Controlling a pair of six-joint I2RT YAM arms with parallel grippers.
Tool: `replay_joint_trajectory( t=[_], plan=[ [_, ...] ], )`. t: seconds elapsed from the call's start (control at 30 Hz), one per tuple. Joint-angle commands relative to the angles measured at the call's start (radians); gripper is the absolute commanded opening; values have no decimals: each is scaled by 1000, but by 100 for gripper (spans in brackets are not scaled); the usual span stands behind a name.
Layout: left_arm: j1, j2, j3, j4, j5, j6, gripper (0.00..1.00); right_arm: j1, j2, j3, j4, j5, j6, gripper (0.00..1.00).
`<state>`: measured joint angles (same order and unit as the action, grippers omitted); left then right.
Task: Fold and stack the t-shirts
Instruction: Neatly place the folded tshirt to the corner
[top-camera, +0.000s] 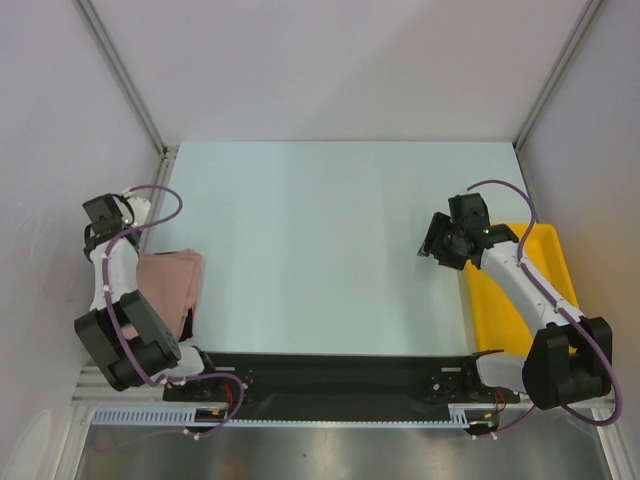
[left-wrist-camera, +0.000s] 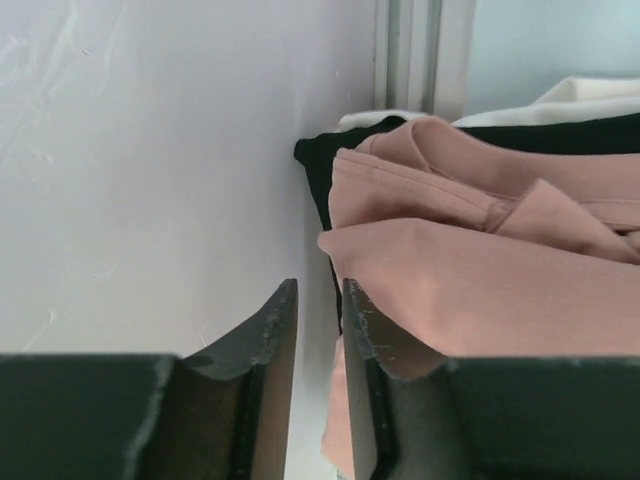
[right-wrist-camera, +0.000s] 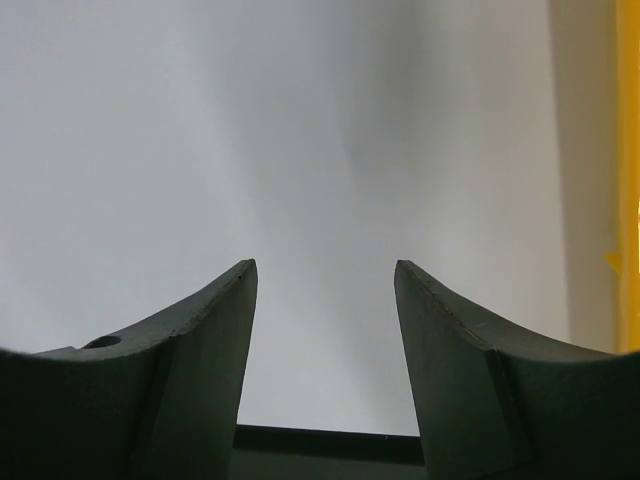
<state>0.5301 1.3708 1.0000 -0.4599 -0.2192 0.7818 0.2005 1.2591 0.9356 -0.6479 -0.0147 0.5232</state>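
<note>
The dusty pink t-shirt (top-camera: 170, 283) lies folded at the table's left edge, on top of the black t-shirt, of which a dark edge (top-camera: 188, 322) shows. In the left wrist view the pink shirt (left-wrist-camera: 480, 270) lies over the black shirt (left-wrist-camera: 318, 160). My left gripper (top-camera: 103, 218) hovers by the left wall over the stack's left edge. Its jaws (left-wrist-camera: 320, 300) are almost together with a narrow gap and hold nothing. My right gripper (top-camera: 432, 246) is open and empty above the bare table (right-wrist-camera: 325, 275), left of the tray.
A yellow plastic tray (top-camera: 500, 310) stands at the right under the right arm; its edge shows in the right wrist view (right-wrist-camera: 630, 150). A white cloth (left-wrist-camera: 600, 92) lies behind the stack. Enclosure walls and a metal post (left-wrist-camera: 420, 50) stand close on the left.
</note>
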Motion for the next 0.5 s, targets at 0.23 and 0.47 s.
replay_joint_trajectory(
  t=[0.23,0.47],
  plan=[
    [-15,-41,-23,-31,115,-58,0,-4,-17,34,-10,13,9,63],
    [-10,80,2,39,60,-44,0,-4,-12,37,-16,13,1,63]
  ],
)
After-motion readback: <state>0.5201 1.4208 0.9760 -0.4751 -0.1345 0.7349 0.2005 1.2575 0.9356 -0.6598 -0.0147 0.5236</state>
